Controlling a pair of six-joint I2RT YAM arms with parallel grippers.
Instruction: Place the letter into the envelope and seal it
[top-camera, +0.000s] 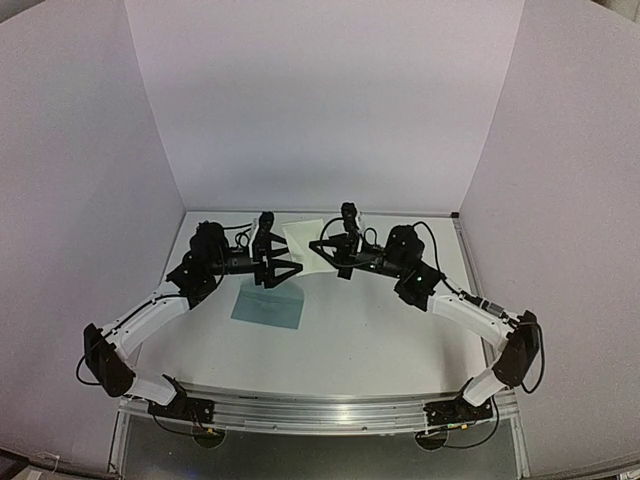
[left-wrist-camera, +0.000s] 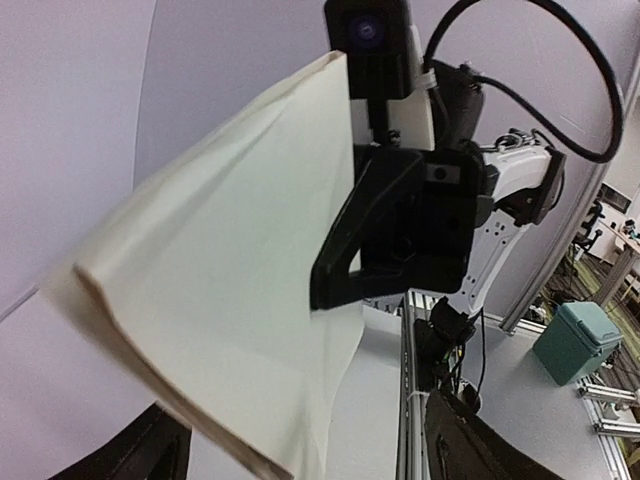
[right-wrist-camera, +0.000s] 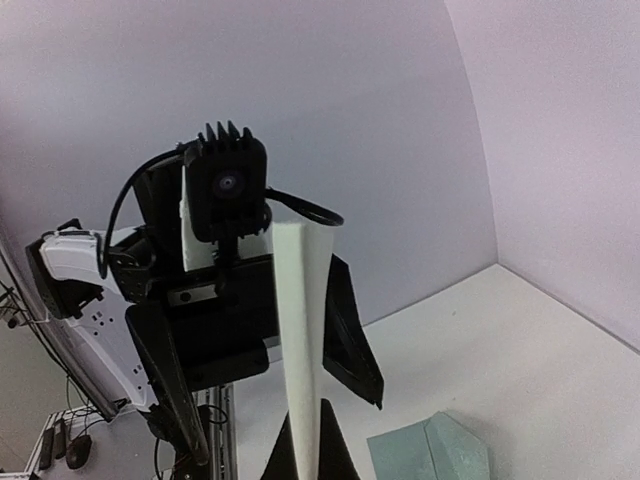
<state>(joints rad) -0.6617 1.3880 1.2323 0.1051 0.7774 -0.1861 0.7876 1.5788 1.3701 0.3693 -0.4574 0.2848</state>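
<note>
Both arms are raised above the table (top-camera: 400, 330), their grippers facing each other over its far half with the letter (top-camera: 300, 236) in the air between them. The right gripper (top-camera: 315, 246) is closed on the letter. In the left wrist view its black finger is clamped on the sheet's right edge, and in the right wrist view the sheet rises edge-on out of its own jaws.

The left gripper (top-camera: 282, 252) stands wide open. Its fingers (left-wrist-camera: 470, 445) show far apart at the bottom of its own view, and the right wrist camera sees them spread on either side of the thin sheet. The letter's lower corner seems to hang free between them, though that corner is blurred and a light touch cannot be ruled out.

The face of the letter turned to the left wrist camera is plain cream, creased and slightly bowed. The envelope (top-camera: 268, 305) lies flat on the table below the left gripper, well apart from the letter, its teal flap side up.

A teal box (left-wrist-camera: 580, 340) sits beyond the table's edge. Any label on it is too small to read.
</note>
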